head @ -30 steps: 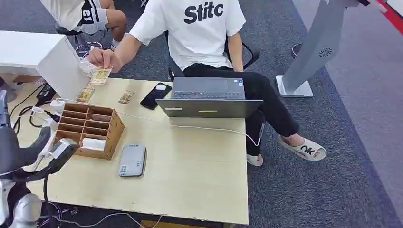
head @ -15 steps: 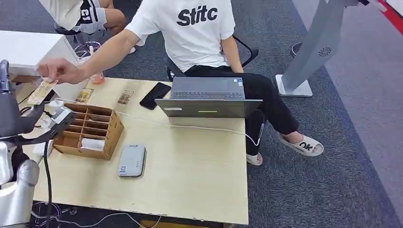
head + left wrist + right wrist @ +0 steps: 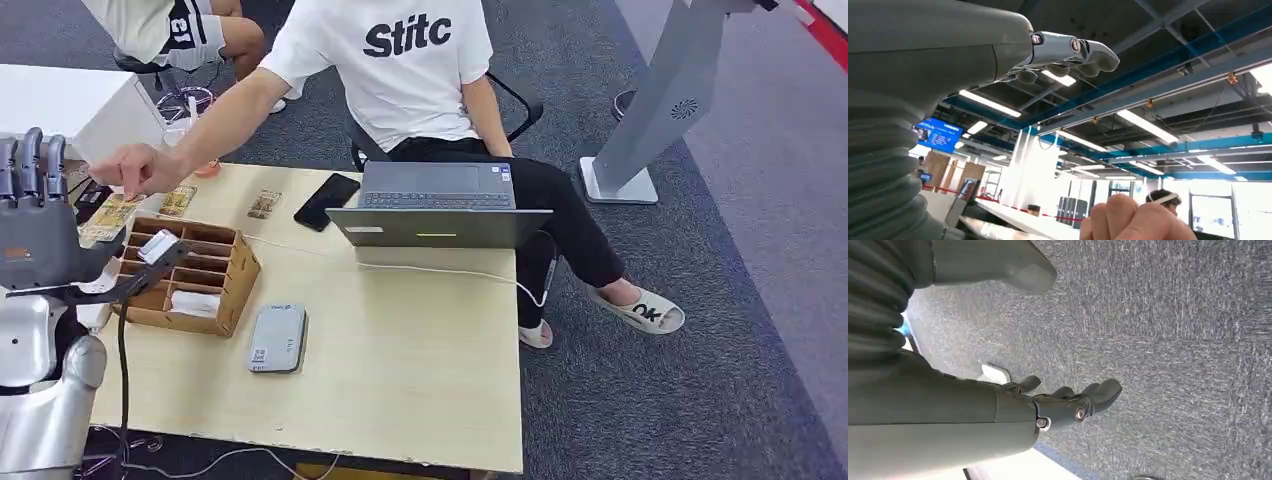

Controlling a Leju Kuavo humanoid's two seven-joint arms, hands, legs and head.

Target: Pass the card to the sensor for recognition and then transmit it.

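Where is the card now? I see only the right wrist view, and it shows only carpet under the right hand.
Observer: In the head view a person's hand holds the card out over the table's far left corner.
Operator: Is the left hand near it?
Observer: Yes. The left hand is raised beside the card with its fingers up and apart. I cannot tell if it touches the card.
Operator: And where is the sensor?
Observer: The grey sensor lies flat on the table, just beside the wooden box, to its right.
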